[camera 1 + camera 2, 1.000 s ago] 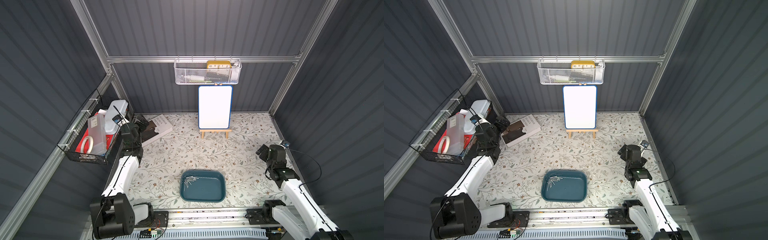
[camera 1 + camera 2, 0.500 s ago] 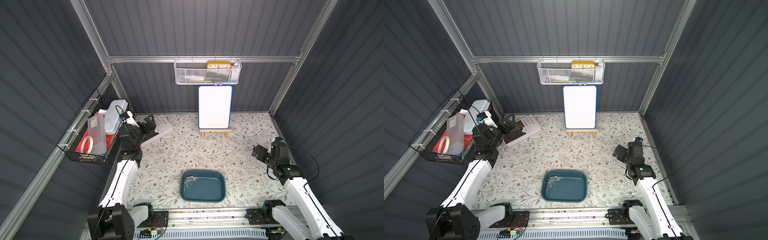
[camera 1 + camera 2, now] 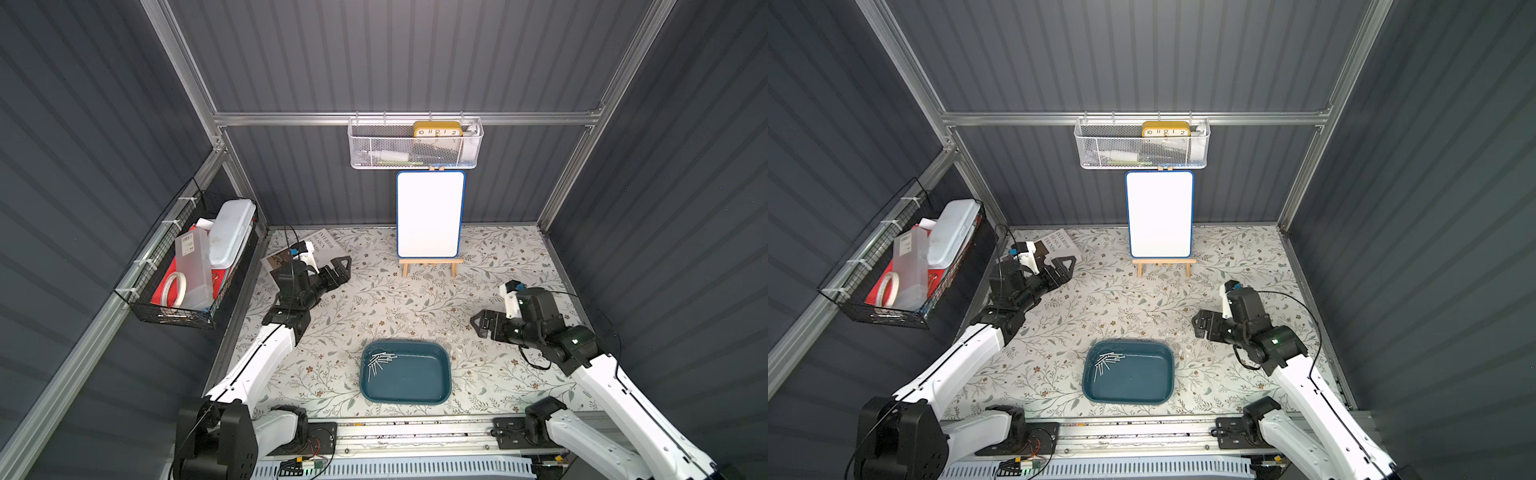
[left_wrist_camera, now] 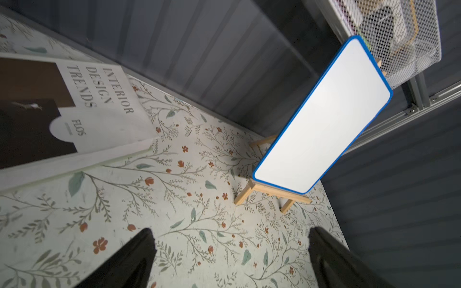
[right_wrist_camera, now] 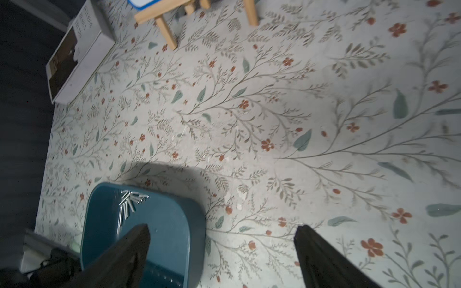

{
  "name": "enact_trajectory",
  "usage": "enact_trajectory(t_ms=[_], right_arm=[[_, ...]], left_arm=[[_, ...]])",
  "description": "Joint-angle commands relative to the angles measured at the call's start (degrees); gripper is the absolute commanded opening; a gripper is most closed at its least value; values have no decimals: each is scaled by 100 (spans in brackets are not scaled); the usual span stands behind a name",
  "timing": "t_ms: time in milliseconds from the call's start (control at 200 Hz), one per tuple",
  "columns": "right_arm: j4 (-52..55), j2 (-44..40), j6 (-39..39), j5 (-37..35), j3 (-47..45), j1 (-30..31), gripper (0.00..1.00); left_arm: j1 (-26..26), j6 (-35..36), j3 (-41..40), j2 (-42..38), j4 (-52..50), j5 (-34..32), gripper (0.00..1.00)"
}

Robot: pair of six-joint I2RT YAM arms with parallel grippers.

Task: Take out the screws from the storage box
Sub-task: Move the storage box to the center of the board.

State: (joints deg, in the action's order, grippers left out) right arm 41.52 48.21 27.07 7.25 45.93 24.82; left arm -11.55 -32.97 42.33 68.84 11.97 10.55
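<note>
1. We see the storage box point(image 3: 419, 380) at six o'clock on the table point(image 3: 374, 299), with the screws point(image 3: 380, 360) heaped in its ten o'clock corner.
2. Our left gripper point(image 3: 341, 270) and right gripper point(image 3: 478, 325) both gape wide, holding nothing.

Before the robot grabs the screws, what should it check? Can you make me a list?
1. The screws lie in the storage box: ok, heaped in one corner.
2. The right gripper is open and empty: ok.
3. The left gripper is open and empty: ok.
4. Nothing stands between the right gripper and the storage box: ok.
5. One screw can be pinched alone: cannot tell, they overlap.
</note>
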Motion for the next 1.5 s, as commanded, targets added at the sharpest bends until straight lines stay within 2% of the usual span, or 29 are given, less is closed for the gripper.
enact_trajectory(t_ms=[0, 285, 520, 570, 775, 881, 1026, 1246, 1496], right_arm=[[429, 126, 428, -282, 143, 650, 95], [534, 746, 1144, -999, 40, 1965, 95], [112, 1573, 1303, -1157, 26, 2388, 94], [-48, 1749, 1331, -1178, 5, 2426, 94], [-536, 2675, 1265, -1157, 176, 2431, 82], [-756, 2979, 1263, -1142, 223, 2440, 82], [-843, 3159, 1305, -1257, 293, 2440, 78], [-1057, 3235, 1542, -1868, 266, 2440, 71], [-1146, 3840, 1525, -2071, 592, 2384, 65]], left_arm=[[-231, -177, -139, 218, 177, 113, 98], [-897, -417, -324, 429, -138, 23, 97], [-1117, -725, -676, -30, -559, 177, 99], [-1176, -739, -716, -39, -619, 283, 99], [-1431, -823, -688, 66, -1042, 131, 99], [-1528, -935, -752, 33, -1052, 107, 97], [-1652, -977, -732, 15, -1229, 1, 95], [-1730, -1131, -744, -221, -1482, -303, 93], [-1732, -1232, -789, -476, -1466, -465, 94]])
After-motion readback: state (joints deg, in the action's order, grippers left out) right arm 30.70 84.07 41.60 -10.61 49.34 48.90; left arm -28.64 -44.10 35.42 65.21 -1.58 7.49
